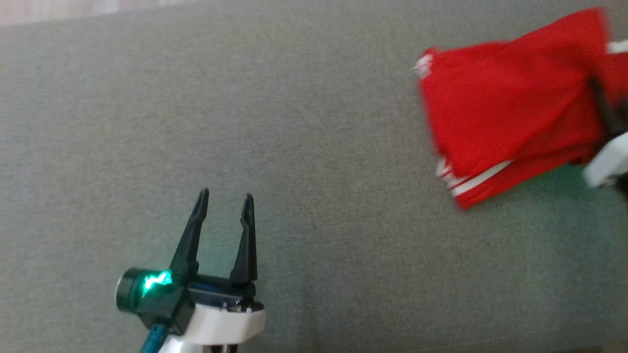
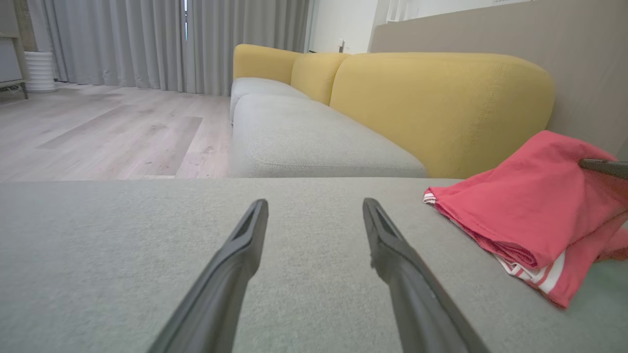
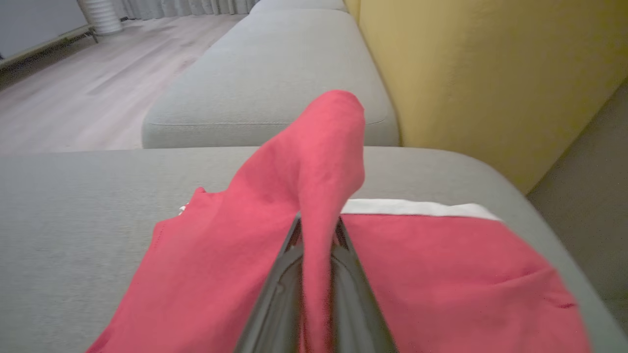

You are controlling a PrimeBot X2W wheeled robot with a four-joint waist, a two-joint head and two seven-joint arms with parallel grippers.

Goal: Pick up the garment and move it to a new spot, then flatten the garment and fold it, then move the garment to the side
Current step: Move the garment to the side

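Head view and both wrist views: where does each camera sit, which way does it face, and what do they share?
Head view: on the head, looking down on the grey cushion; open left gripper lower left, red garment at the right edge.
Left wrist view: low on the left wrist, facing along the cushion toward the yellow backrest and wood floor; its own fingers spread.
Right wrist view: on the right wrist; right gripper shut on a raised garment fold.
Shared: all three show garment and cushion.

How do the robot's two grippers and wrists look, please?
The left gripper has two long, dark, tapering fingers on a dark base with a green light, a white wrist collar and a blue cable. The right gripper has dark fingers and a white housing.
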